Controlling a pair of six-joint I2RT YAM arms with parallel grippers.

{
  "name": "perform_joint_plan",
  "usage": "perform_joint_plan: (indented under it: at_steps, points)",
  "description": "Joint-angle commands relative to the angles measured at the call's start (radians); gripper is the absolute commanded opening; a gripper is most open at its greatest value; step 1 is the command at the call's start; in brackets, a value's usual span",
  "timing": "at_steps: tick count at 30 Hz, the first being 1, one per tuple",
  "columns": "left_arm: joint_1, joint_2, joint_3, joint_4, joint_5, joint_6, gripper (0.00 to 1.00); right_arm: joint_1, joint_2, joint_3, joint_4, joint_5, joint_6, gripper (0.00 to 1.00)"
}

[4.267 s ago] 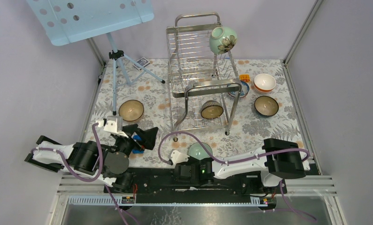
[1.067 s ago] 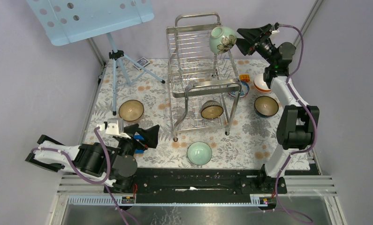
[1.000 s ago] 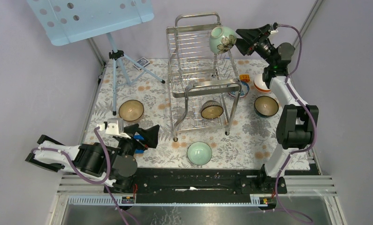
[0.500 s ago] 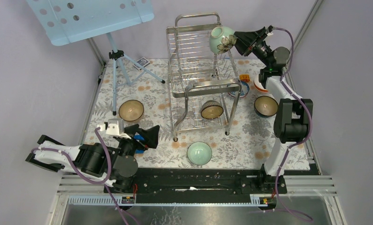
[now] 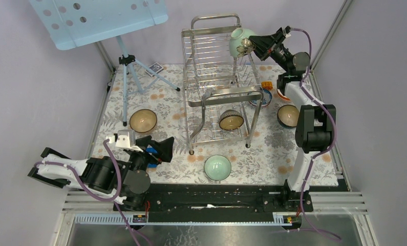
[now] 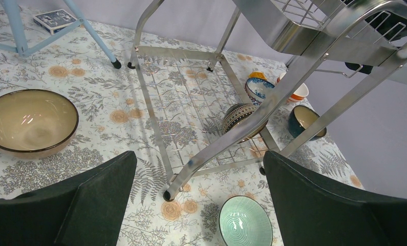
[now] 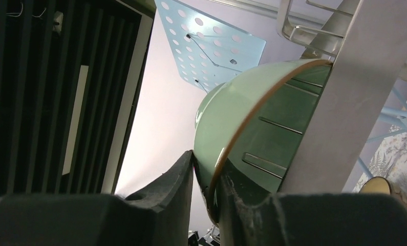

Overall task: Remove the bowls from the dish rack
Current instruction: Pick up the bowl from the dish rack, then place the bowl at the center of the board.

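So the right gripper [image 7: 207, 182] pinches the pale green bowl [image 7: 242, 113] by its rim. Thin grip, so it might slip or snag the dish rack [image 5: 226, 96].

Leaves the plain pale green bowl [image 5: 217, 167] alone on the worktop [image 5: 165, 110] in front of the dish rack [image 5: 211, 56], no longer under the right end effector [image 5: 253, 45]. Climbs to the rack's top right corner, edges left onto the flowered pale green bowl [image 5: 238, 43], now pinches its rim between both fingers [image 7: 180, 174].
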Motion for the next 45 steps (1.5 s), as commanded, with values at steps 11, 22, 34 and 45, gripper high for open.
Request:
perform_joint_plan:
  at_steps: [11,22,34,45]
  points:
    - [0.001,-0.003,0.004,0.01,-0.026,-0.005,0.99,0.033,0.07,0.162,0.217,0.034,0.115,0.01]
    - [0.001,-0.01,0.004,0.01,-0.027,-0.002,0.99,0.066,0.127,0.378,0.212,0.068,0.143,0.0]
    - [0.001,-0.023,0.032,0.01,-0.046,0.035,0.99,0.137,-0.05,0.534,-0.12,-0.042,-0.122,0.0]
    - [0.002,-0.021,0.117,0.011,-0.081,0.139,0.99,0.387,-0.514,0.602,-1.381,0.015,-1.281,0.0]
